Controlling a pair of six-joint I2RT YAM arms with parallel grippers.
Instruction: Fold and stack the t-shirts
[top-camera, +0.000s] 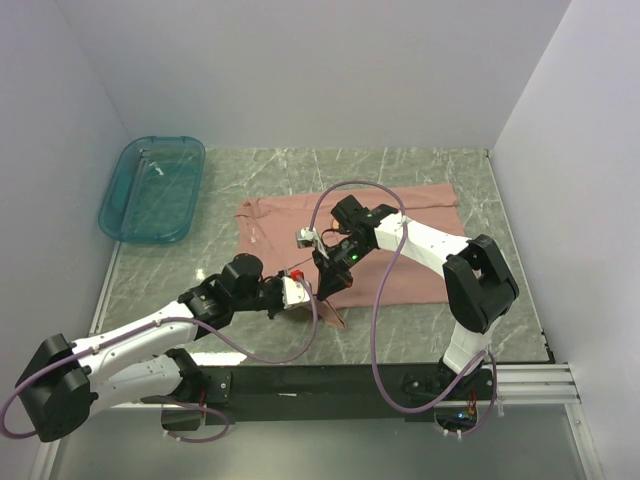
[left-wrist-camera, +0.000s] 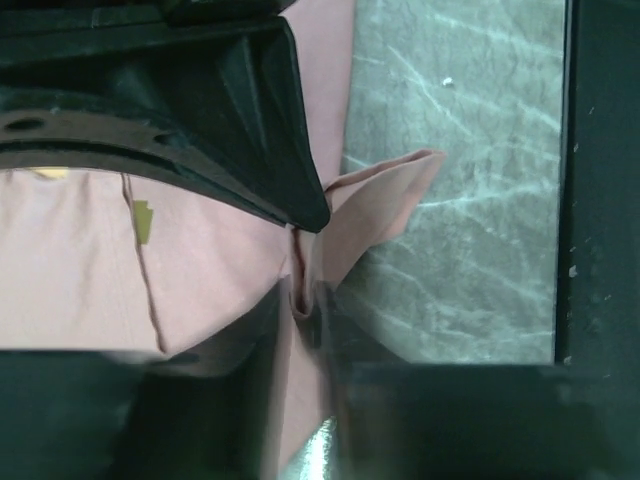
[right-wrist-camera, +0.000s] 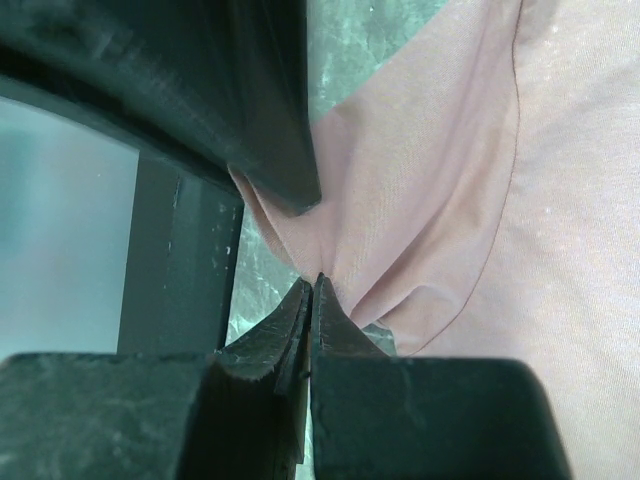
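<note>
A: Shirt orientation?
B: t-shirt (top-camera: 400, 228) lies mid-desk (top-camera: 430, 335), long axis left-right. Can't tell which end is the collar. The near-left corner is raised off the surface.
A: Claws?
B: Both are at that corner, with the rest of the shirt spread beyond them. The right claw (right-wrist-camera: 312, 285) is clenched on the fabric. The left claw (left-wrist-camera: 308, 260) straddles a fold just beside it, but I can't tell if it's clamped.

One t-shirt (top-camera: 290, 215), one tray (top-camera: 152, 190)
</note>
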